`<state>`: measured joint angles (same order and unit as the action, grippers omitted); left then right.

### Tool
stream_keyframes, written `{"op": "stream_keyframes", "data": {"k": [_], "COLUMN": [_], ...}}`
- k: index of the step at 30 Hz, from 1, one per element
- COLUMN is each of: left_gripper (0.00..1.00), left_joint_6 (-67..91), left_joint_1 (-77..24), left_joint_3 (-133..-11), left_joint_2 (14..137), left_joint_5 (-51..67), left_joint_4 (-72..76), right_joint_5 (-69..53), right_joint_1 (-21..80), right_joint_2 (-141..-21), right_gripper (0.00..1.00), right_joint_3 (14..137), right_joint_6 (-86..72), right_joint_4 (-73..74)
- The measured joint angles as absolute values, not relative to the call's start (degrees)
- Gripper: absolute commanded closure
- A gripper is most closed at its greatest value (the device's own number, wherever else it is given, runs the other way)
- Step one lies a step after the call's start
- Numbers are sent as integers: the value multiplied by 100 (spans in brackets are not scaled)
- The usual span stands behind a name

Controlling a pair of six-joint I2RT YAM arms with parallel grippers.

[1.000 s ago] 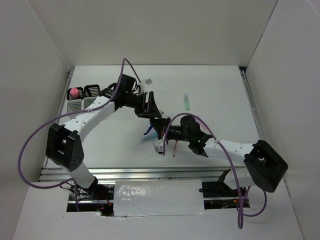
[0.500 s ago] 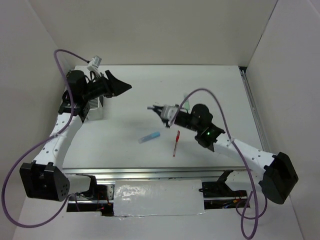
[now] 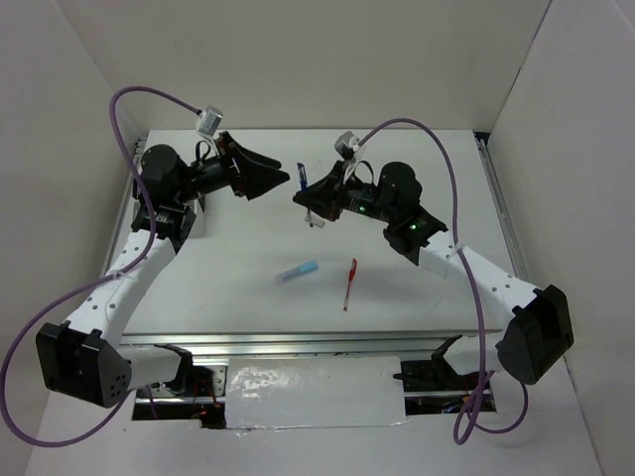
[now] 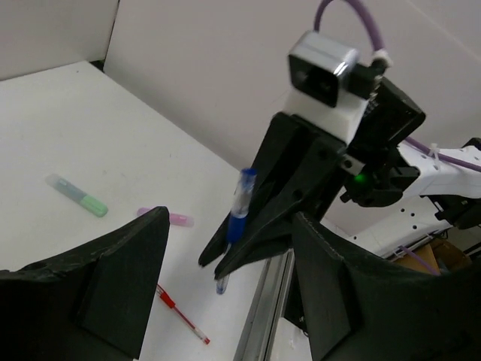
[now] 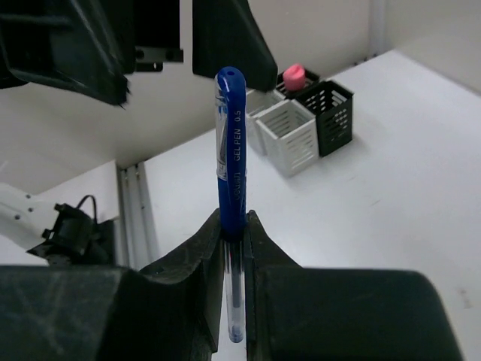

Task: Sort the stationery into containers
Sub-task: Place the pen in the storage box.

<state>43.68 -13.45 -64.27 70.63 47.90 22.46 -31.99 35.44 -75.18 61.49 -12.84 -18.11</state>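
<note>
While I hold the thin blue pen (image 5: 229,143) up over the white worktop (image 3: 238,268), right hand (image 5: 234,229) clamped on it, left hand (image 3: 270,181) facing it, fingers (image 4: 113,286) apart, thin red pen (image 3: 349,285) and stubby light-blue marker (image 3: 299,271) lying below

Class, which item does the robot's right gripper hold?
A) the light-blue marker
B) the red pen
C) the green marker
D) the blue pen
D: the right gripper is shut on the blue pen, which stands upright between its fingers.
</note>
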Motion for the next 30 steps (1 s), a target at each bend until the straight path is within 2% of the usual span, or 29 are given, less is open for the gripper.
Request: {"op": "stream_keyframes", "data": {"k": [9, 12, 15, 17, 18, 19, 21, 22, 25, 30], "left_gripper": [26, 32, 44, 66, 82, 90, 100, 100, 100, 100], "left_joint_6": [4007, 3782, 3632, 3586, 3507, 3470, 3441, 3454, 3476, 3214], "left_joint_1": [-1824, -1964, -2058, -2075, -2073, -2067, -2027, -1986, -1653, -823], "left_joint_3": [-6886, -6930, -6936, -6941, -6947, -6958, -6978, -6978, -6978, -7244], "left_joint_2": [7378, 7452, 7509, 7524, 7526, 7526, 7529, 7529, 7531, 7682], "left_joint_5": [4788, 4764, 4755, 4740, 4735, 4722, 4694, 4678, 4578, 4152], "left_joint_4": [2093, 1922, 1750, 1647, 1590, 1542, 1459, 1439, 1382, 1026], "right_joint_5": [-3542, -3599, -3673, -3699, -3710, -3715, -3715, -3721, -3752, -3745], "right_joint_1": [3583, 3588, 3588, 3588, 3588, 3588, 3583, 3564, 3463, 2834], "right_joint_2": [-7638, -7660, -7701, -7728, -7738, -7745, -7754, -7754, -7754, -7754], "right_gripper": [100, 100, 99, 91, 86, 75, 59, 47, 36, 38], "right_joint_3": [6160, 6217, 6292, 6311, 6311, 6311, 6311, 6311, 6322, 6355], "right_joint_6": [-1730, -1756, -1758, -1758, -1758, -1761, -1806, -1811, -1839, -1785], "right_joint_4": [-1706, -1704, -1691, -1688, -1680, -1664, -1643, -1603, -1428, -773]}}
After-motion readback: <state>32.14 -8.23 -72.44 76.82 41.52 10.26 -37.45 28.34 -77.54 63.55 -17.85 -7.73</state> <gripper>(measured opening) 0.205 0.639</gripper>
